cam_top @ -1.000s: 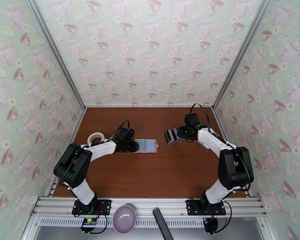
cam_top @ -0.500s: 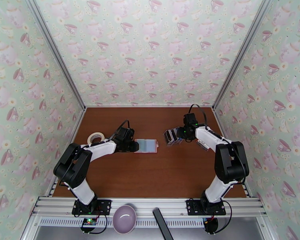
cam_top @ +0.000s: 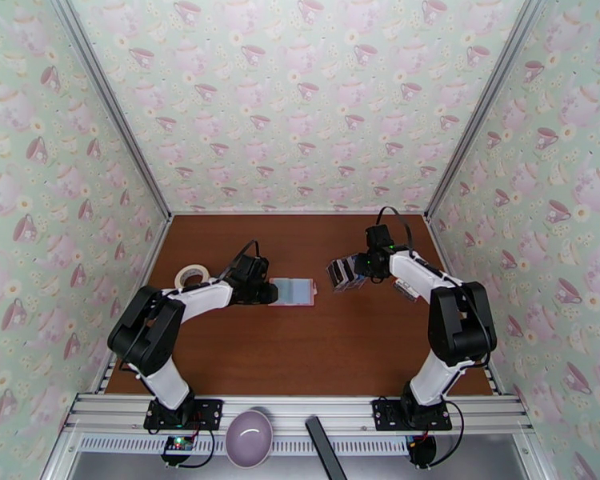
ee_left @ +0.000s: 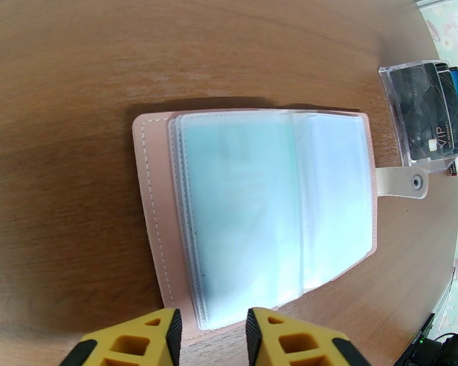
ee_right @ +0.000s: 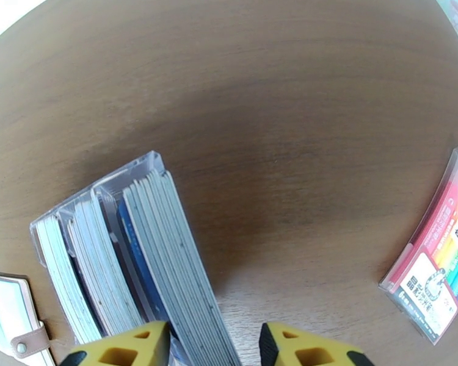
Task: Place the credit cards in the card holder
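Pink and lying open flat on the brown table (ee_left: 76,86), the card holder (ee_left: 259,215) fills the middle of the left wrist view, clear pockets up, its snap tab pointing right toward the credit cards (ee_left: 427,117), which stand bunched in a clear case at the upper right, apart from it. At the bottom edge, the left gripper (ee_left: 210,337) has its yellow fingers parted by a narrow gap at the holder's lower edge, clamping nothing. In the right wrist view the right gripper (ee_right: 214,346) straddles the cards' lower end, fingers apart; whether they grip I cannot tell.
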